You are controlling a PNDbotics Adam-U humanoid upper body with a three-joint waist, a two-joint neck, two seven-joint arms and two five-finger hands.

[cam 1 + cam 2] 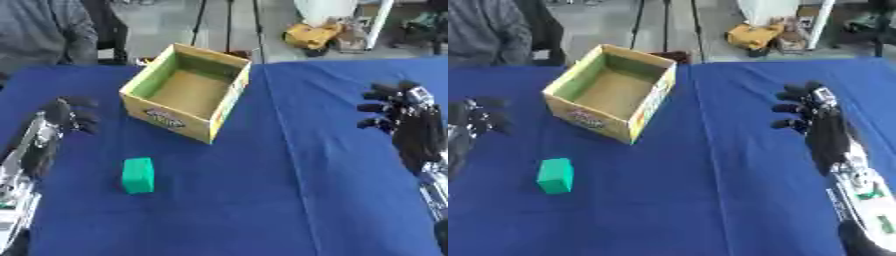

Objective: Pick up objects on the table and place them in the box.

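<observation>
A small green block [138, 175] lies on the blue tablecloth, in front of an open cardboard box [187, 91] with green inner walls and nothing inside. My left hand [68, 116] hovers at the left edge, above and left of the block, its fingers curled and holding nothing. At the right side my right hand [808, 112] is raised over the cloth, far from both block and box, fingers bent and holding nothing.
The blue cloth [289, 190] covers the whole table. A person in a grey top [44, 35] sits at the far left edge. Yellow and white clutter [317, 34] lies on the floor beyond the table.
</observation>
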